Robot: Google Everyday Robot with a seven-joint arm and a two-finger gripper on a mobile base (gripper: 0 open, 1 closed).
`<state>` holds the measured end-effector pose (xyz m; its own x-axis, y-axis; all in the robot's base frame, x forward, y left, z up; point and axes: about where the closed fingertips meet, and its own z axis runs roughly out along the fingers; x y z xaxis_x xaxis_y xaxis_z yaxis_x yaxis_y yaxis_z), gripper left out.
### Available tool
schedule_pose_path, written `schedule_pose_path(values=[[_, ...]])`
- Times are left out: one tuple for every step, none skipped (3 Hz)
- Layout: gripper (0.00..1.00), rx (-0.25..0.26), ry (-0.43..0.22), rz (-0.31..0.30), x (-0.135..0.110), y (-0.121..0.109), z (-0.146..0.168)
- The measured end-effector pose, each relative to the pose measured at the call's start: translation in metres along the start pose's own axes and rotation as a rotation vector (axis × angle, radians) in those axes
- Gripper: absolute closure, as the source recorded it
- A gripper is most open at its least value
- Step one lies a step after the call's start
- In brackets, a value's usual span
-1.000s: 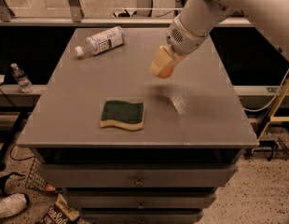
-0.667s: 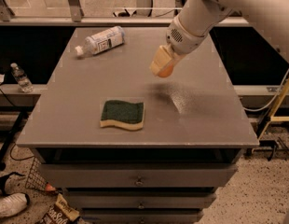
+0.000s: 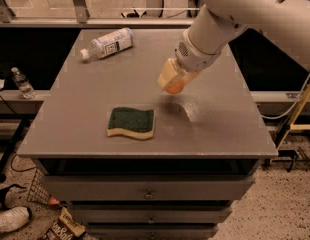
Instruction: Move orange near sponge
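Observation:
The sponge (image 3: 131, 122) lies flat near the front of the grey table (image 3: 95, 94), dark green top up, pale yellow base showing at its edge. My gripper (image 3: 172, 80) hangs above the table, up and to the right of the sponge. It is shut on the orange (image 3: 175, 86), which shows as an orange curve between the pale fingers. The orange is off the table surface and most of it is hidden by the fingers.
A clear plastic water bottle (image 3: 107, 43) lies on its side at the table's back left. A small bottle (image 3: 21, 83) stands on the ledge left of the table. Drawers sit under the tabletop. Shoes and a bag lie on the floor at lower left.
The gripper with the orange has moved slightly lower and toward the sponge. The sponge and the bottle have not moved.

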<state>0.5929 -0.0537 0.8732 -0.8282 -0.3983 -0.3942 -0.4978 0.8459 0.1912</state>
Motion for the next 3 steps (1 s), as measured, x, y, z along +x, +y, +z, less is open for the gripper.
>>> schedule_pose_path(values=[[1.00,0.003,0.063,0.104,0.020,0.025,0.021],[1.00,0.009,0.133,0.134,0.027,0.048,0.039],[1.00,0.011,0.164,0.138,0.029,0.061,0.048]])
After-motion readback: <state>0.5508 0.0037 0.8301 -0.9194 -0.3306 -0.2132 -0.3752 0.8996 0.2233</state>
